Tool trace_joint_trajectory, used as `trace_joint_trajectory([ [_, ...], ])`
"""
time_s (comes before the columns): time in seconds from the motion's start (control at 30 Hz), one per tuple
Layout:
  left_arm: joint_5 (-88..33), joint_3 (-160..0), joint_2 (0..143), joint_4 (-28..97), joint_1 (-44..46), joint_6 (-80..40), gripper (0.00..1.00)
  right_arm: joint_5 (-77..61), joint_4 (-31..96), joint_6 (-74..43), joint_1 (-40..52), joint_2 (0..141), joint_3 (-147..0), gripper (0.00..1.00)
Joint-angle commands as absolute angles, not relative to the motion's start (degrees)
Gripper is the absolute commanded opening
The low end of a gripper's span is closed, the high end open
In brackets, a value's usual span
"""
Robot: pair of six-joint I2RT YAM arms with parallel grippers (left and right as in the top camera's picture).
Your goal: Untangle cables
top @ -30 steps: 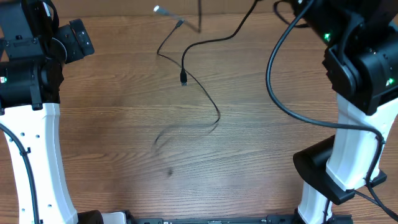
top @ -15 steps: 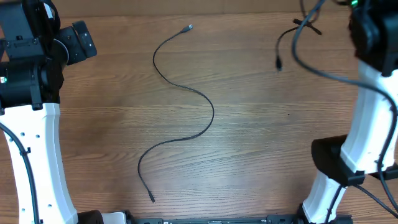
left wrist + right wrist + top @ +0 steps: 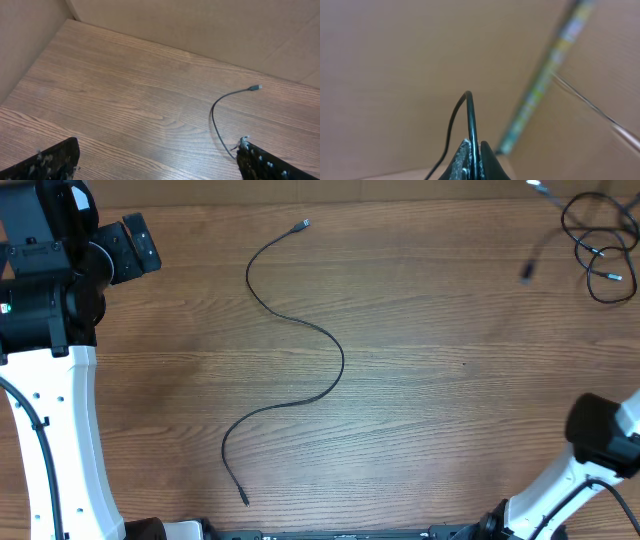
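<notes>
One thin black cable point(image 3: 330, 345) lies alone on the table in a long S-curve, its silvery plug point(image 3: 305, 225) at the far end. It also shows in the left wrist view point(image 3: 216, 116), in front of my open, empty left gripper point(image 3: 160, 167), which is at the far left point(image 3: 130, 250). My right gripper point(image 3: 474, 155) is shut on a black cable point(image 3: 470, 117) that loops up out of its fingertips. A looped bunch of cables point(image 3: 590, 240) with small plugs lies on the table at the overhead view's top right corner. The right gripper itself is outside that view.
The left arm's white link point(image 3: 55, 430) stands along the left edge. The right arm's base point(image 3: 600, 445) is at the bottom right. Cardboard walls point(image 3: 200, 25) close in the far and left sides of the wooden table point(image 3: 430, 410).
My right gripper swung to the right out of the overhead view, carrying a cable with it. One cable came free and has lain still in its S-curve since half a second ago.
</notes>
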State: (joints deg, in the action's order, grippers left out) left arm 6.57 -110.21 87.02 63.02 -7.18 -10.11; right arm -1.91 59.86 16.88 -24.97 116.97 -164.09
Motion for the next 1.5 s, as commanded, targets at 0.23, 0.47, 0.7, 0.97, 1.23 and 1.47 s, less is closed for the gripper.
trace_joint_trajectory([
  [0.23,3.0,-110.3,87.0,63.0,-7.5,-9.0,1.0,-14.5,60.4,14.6,-41.4,117.0,-155.5,0.04],
  [0.47,1.9,-110.3,87.0,63.6,-7.5,-9.0,0.99,-15.6,52.7,14.4,-44.4,117.0,-144.7,0.04],
  [0.7,1.9,-110.3,87.0,67.6,-7.5,-7.0,0.95,-15.5,44.1,18.5,-44.5,117.1,-143.9,0.04],
  [0.97,1.9,-110.3,87.0,68.8,-7.5,-6.8,0.92,-15.6,43.4,18.5,-48.6,117.1,-143.7,0.04],
  [1.23,1.9,-110.3,87.0,68.9,-7.5,-6.4,0.92,-23.8,48.5,18.0,-59.1,117.2,-140.4,0.04],
  [1.47,1.8,-110.3,87.0,69.4,-7.5,-6.4,0.9,-27.1,43.2,17.8,-59.9,119.5,-124.9,0.04],
])
